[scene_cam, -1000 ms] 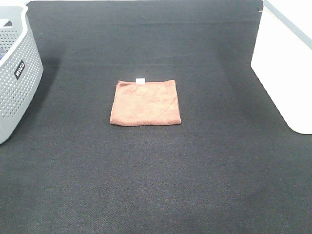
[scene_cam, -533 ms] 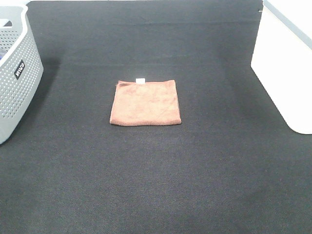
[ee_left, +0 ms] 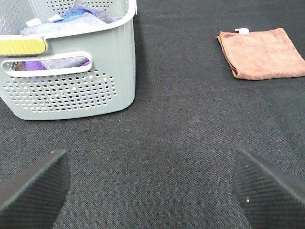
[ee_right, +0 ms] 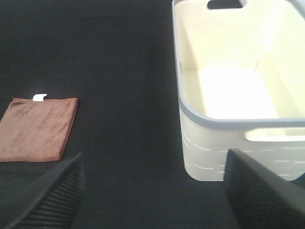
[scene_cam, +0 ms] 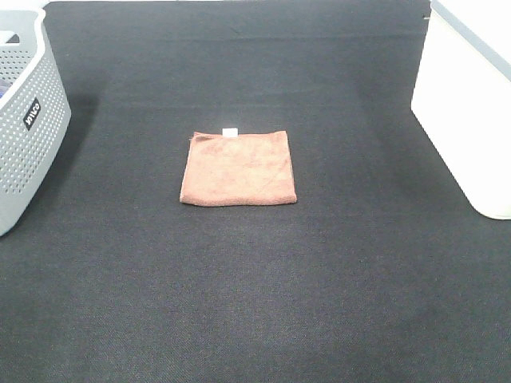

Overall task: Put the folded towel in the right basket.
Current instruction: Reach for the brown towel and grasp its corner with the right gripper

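The folded rust-brown towel (scene_cam: 238, 168) lies flat on the black mat (scene_cam: 255, 287), its white tag on the far edge. It also shows in the left wrist view (ee_left: 263, 58) and the right wrist view (ee_right: 35, 129). The large white right basket (scene_cam: 467, 104) stands at the right edge; the right wrist view shows it (ee_right: 224, 148) empty inside. My left gripper (ee_left: 152, 188) is open, fingers wide apart above bare mat, well short of the towel. My right gripper (ee_right: 157, 191) is open, between towel and white basket. Neither gripper shows in the high view.
A grey perforated basket (scene_cam: 24, 120) with a black label stands at the left edge; the left wrist view shows it (ee_left: 71, 86) holding several cloths. The mat runs to the front edge.
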`<control>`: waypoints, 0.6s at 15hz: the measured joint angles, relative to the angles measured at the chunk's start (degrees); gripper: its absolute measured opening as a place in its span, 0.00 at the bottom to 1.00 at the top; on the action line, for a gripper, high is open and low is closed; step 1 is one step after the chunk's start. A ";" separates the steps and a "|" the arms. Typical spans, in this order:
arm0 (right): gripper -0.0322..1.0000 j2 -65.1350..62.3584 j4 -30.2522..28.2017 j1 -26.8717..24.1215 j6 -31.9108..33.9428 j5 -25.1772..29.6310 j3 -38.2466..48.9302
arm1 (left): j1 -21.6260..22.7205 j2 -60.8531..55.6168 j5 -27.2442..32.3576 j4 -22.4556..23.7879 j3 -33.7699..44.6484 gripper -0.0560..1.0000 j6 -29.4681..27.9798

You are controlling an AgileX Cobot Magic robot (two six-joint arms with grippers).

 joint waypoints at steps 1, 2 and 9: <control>0.76 5.39 1.20 0.00 -0.23 0.00 -2.81 | 0.00 0.00 0.00 0.00 0.00 0.88 0.00; 0.76 11.23 3.21 0.00 -1.72 0.69 -5.90 | 0.00 0.00 0.00 0.00 0.00 0.88 0.00; 0.72 42.97 17.02 6.70 -13.52 10.14 -24.01 | 0.00 0.00 0.00 0.00 0.00 0.88 0.00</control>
